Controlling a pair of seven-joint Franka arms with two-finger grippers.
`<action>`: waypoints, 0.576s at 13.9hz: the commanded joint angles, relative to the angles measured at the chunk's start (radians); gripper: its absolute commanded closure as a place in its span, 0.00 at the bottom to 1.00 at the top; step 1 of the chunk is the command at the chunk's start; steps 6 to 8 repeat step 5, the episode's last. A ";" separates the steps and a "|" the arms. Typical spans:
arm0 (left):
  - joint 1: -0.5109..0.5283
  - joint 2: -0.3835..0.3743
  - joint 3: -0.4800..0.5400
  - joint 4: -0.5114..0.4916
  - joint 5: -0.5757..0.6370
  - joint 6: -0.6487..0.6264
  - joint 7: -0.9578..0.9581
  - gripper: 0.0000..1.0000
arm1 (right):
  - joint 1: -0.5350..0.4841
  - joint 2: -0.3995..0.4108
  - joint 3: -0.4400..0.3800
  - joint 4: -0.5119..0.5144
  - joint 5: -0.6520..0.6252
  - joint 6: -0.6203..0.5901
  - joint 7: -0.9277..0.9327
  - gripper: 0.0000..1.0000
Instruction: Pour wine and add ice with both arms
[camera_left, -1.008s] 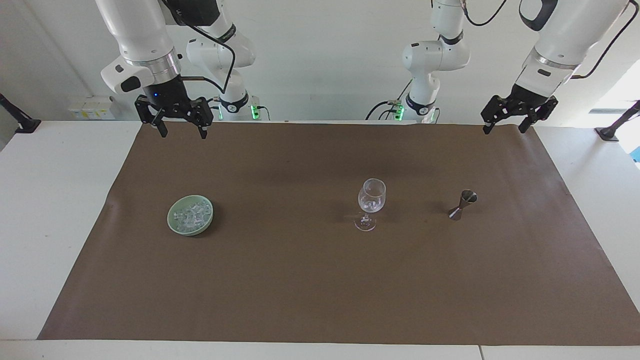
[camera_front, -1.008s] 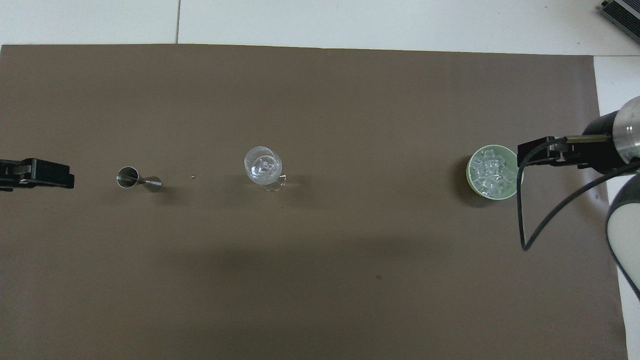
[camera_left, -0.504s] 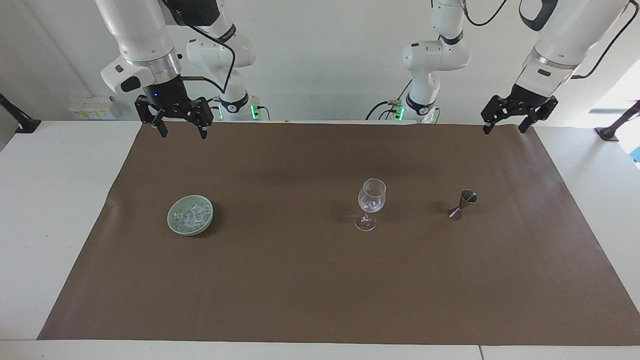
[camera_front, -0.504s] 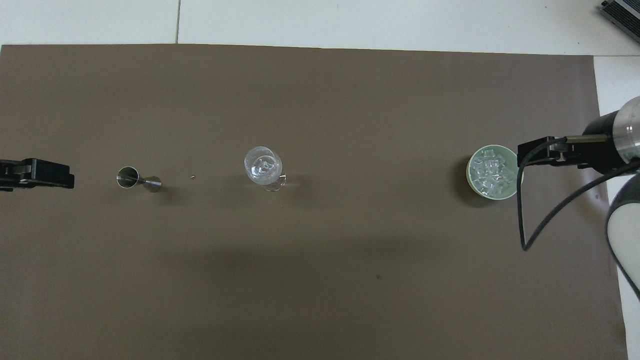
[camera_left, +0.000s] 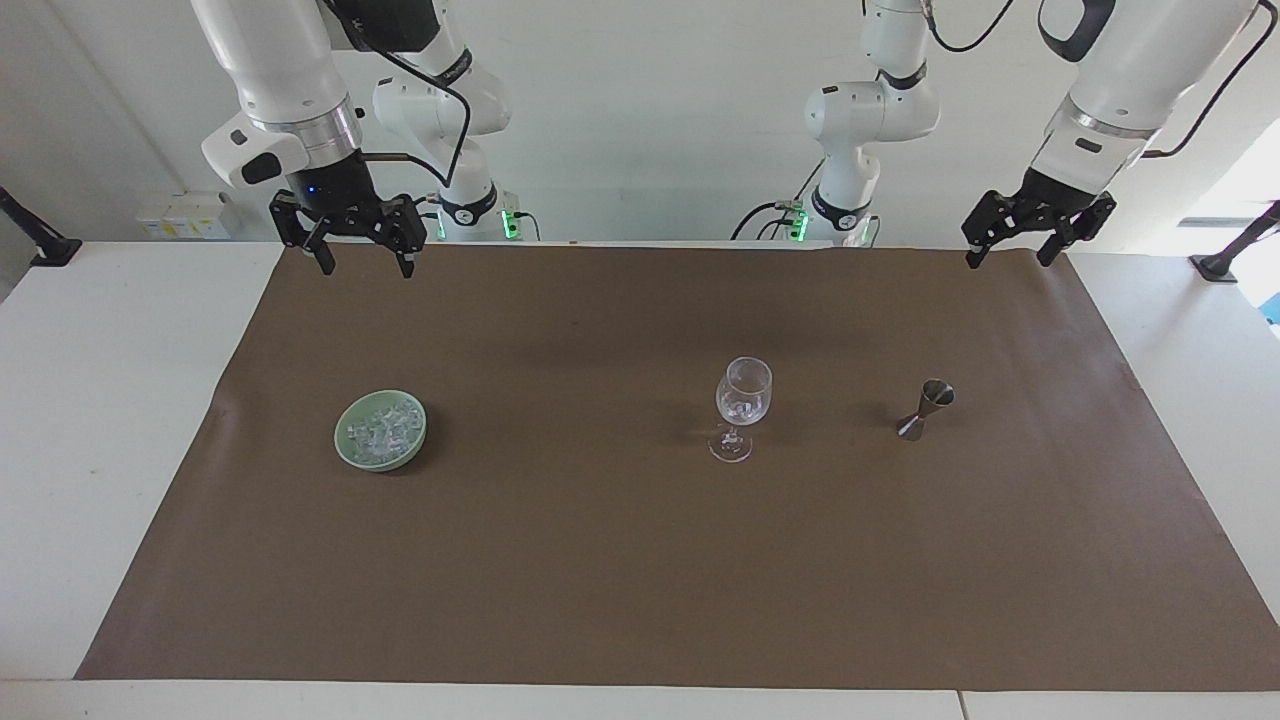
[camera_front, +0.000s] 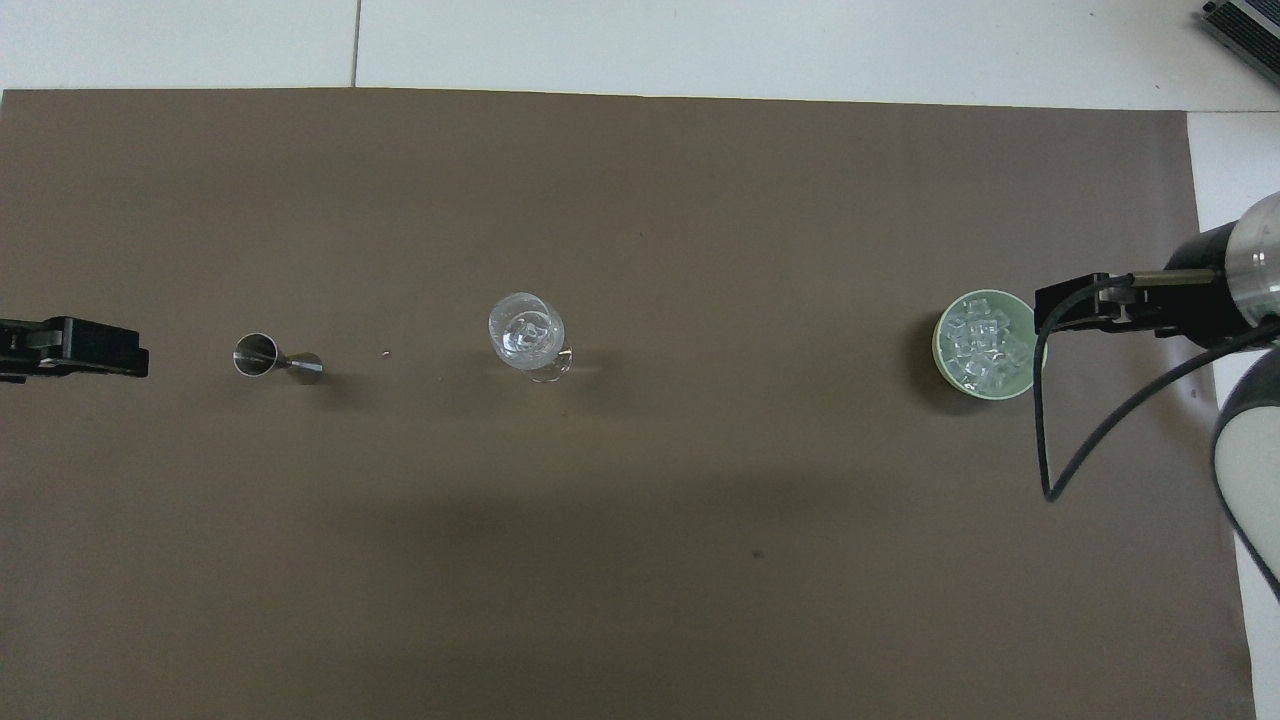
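Here a brown paper mat covers most of a white table, and three things stand on it in a row across the table, all at about the same nearness to the robots. Toward the right arm's end sits a pale green bowl holding the ice, a heap of small clear cubes that fills the bowl's middle; in the overhead view the same bowl and ice lie partly under the right arm's black wrist. Near the middle of the row stands an upright wine glass, its foot on the mat, with something clear and glinting low in its bowl; whether that is ice or liquid cannot be told. Toward the left arm's end, well apart from the glass, stands a small steel jigger, upright with its wider cup on top. The right gripper hangs in the air over the bowl's end of the row, its two fingertips clearly apart and holding nothing. The left gripper hangs likewise over the jigger's end of the row, fingers spread wide and empty. Both arms wait, touching none of the three things
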 joint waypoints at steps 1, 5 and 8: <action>0.010 -0.018 -0.005 -0.011 0.008 -0.012 0.004 0.00 | -0.005 0.003 0.004 0.011 0.001 -0.018 -0.014 0.00; 0.010 -0.020 -0.005 -0.011 0.008 -0.012 0.004 0.00 | -0.005 -0.006 0.004 -0.011 0.001 -0.047 -0.022 0.00; 0.010 -0.020 -0.005 -0.011 0.008 -0.012 0.004 0.00 | -0.005 -0.006 0.004 -0.011 0.001 -0.047 -0.022 0.00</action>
